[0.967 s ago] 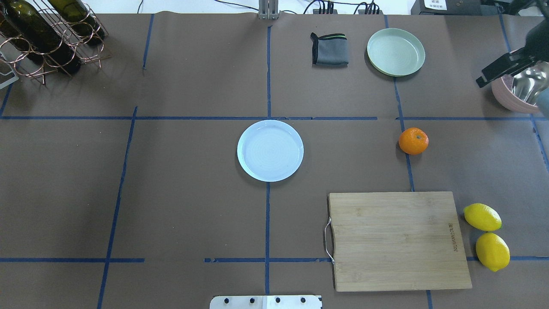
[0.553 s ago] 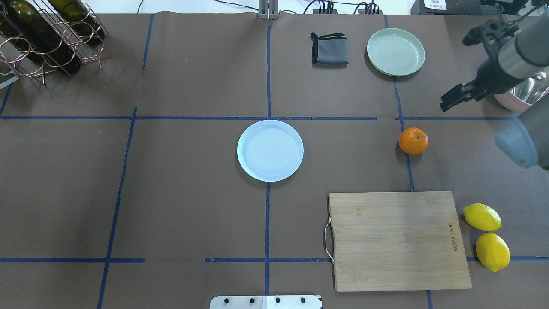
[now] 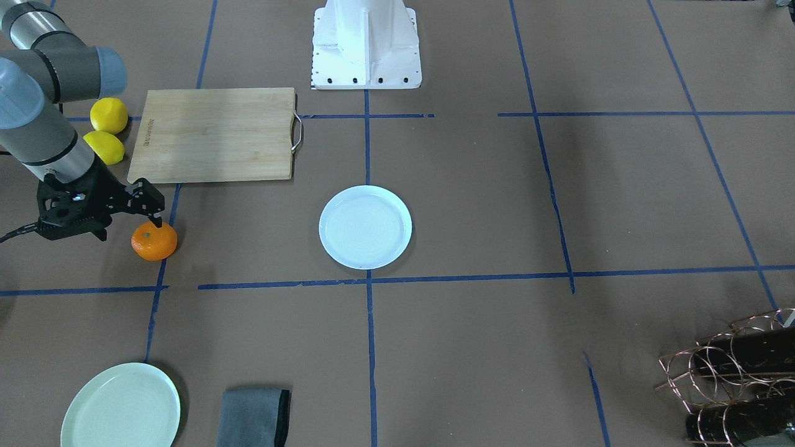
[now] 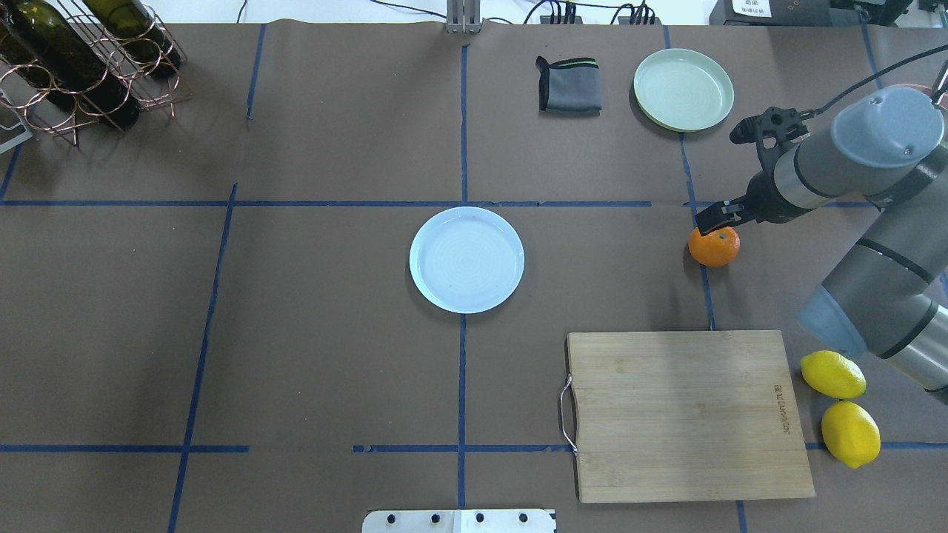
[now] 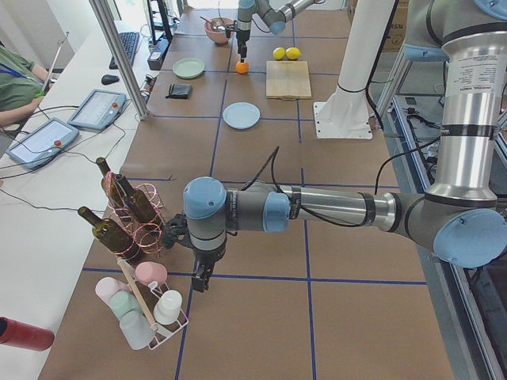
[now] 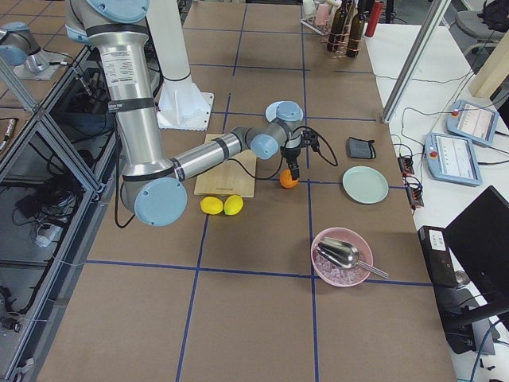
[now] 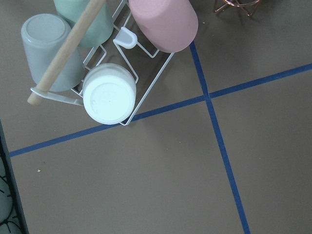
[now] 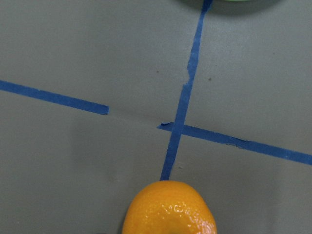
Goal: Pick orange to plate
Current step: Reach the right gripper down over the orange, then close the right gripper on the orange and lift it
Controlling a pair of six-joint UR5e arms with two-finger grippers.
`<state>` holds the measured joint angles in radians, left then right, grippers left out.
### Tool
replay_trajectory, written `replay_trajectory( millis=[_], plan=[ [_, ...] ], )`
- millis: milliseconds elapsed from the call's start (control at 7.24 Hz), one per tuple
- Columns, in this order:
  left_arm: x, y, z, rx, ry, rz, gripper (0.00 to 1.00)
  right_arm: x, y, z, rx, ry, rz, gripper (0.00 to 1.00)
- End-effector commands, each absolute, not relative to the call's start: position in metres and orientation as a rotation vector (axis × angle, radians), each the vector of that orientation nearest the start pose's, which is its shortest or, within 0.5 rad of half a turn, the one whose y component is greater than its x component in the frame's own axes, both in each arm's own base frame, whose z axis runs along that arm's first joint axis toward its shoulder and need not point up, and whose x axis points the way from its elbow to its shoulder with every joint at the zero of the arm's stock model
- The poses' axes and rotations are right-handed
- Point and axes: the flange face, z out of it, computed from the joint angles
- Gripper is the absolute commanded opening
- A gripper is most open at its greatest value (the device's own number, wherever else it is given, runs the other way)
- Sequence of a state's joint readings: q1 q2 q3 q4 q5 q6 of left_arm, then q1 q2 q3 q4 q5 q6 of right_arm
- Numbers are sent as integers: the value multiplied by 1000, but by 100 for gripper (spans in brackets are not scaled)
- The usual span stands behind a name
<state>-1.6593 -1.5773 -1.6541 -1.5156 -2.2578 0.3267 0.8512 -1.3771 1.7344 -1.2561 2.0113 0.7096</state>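
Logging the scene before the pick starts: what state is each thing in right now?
Small round orange: on the brown table, not gripped.
Round white bluish plate: empty.
Pale green plate: empty.
Bamboo cutting board: flat, bare.
Grey cloth: folded.
Pink bowl: holds a metal scoop.
Right tool: open, poised over the orange.
Left tool: open or shut, cannot tell.

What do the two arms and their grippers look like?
Both arms are silver-grey tubes with pale blue joint caps and black bands. The right arm and left arm each trail a black cable. The right gripper and left gripper are both black.
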Motion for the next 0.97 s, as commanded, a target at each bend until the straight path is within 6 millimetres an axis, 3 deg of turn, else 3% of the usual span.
replay_trajectory(
  millis=[0, 829],
  plan=[
    [-113, -488, 626, 175, 667, 242, 100, -327, -497, 464, 209, -727, -164, 100],
    [-114, -488, 626, 177, 667, 241, 100, -349, -492, 472, 202, -702, -186, 100]
  ],
)
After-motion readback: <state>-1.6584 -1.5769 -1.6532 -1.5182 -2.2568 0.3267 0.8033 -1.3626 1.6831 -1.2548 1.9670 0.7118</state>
